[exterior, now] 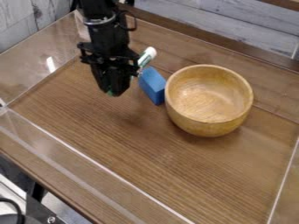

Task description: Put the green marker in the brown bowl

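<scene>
Pinching tight, the gripper [114,88] holds the green marker [142,59] up off the table [140,166], near the brown bowl [209,99].

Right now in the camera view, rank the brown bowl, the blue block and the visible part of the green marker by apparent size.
1. brown bowl, clearly largest.
2. blue block.
3. green marker: only part of it shows beside the gripper, so its full size cannot be judged.
</scene>
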`<state>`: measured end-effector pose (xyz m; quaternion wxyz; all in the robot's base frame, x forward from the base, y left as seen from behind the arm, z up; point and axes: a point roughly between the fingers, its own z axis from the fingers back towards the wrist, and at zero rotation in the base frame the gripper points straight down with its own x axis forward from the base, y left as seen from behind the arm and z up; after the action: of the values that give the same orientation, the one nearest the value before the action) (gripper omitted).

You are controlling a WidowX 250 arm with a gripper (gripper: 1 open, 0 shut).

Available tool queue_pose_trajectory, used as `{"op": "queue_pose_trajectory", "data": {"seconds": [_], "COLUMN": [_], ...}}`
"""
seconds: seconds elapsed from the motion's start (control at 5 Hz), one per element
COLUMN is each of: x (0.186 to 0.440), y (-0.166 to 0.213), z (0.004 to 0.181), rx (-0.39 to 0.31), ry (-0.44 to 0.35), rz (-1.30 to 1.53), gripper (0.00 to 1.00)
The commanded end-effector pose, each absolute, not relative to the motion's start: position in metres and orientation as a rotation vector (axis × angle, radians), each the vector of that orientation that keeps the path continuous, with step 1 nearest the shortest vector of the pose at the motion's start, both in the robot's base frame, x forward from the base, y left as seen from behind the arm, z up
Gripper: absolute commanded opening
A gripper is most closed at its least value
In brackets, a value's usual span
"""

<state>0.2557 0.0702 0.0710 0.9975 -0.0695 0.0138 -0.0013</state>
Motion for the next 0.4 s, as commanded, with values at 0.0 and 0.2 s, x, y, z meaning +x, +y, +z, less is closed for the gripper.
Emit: {"op": "queue_pose_trajectory", "data": {"seconds": [0.0, 0.2], "x": [0.2711, 0.2735], "y": [0.0652, 0.0571], "z": [0.1006, 0.104], "rx": [-0.126, -0.132], "ry": [-0.066, -0.069], "rz": [-0.027, -0.038], "gripper": [0.0, 0.0]}}
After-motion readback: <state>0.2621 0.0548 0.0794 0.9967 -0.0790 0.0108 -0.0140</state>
